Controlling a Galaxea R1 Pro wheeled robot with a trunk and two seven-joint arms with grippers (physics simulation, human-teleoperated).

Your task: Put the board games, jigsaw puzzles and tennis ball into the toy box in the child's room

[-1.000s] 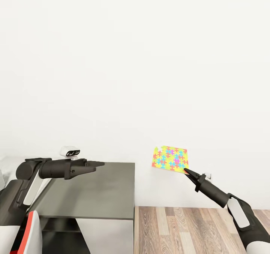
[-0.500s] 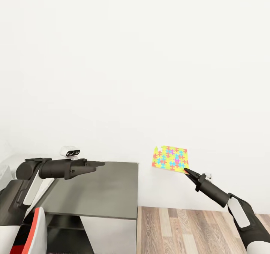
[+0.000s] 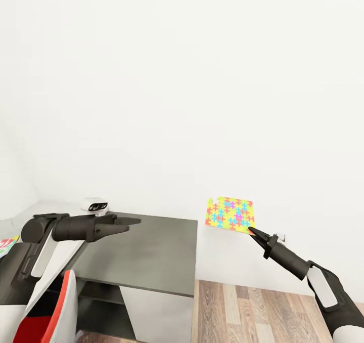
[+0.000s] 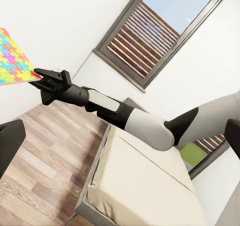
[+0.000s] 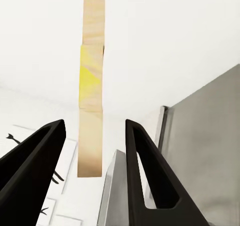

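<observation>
My right gripper [image 3: 251, 231] was pinched tight on one corner of a jigsaw puzzle [image 3: 230, 214], which stood out flat from the tips in mid-air, over the wooden floor [image 3: 263, 312] and in front of the white wall [image 3: 202, 90]. I judged a corner pinch the only hold a sheet that thin allows, and I carried it high and out to the side so it would clear the dark cabinet [image 3: 146, 254] beside it. In the right wrist view the puzzle showed edge-on as a thin strip [image 5: 92, 86] between my two black fingers [image 5: 145, 171].

My left gripper [image 3: 132, 222] held nothing; its fingers were spread wide open, reaching forward above the cabinet. It looked parked there, out of the other arm's way. In the left wrist view the bed [image 4: 150, 186] lay beyond my right arm [image 4: 125, 118], under a dark-framed window [image 4: 155, 31].
</observation>
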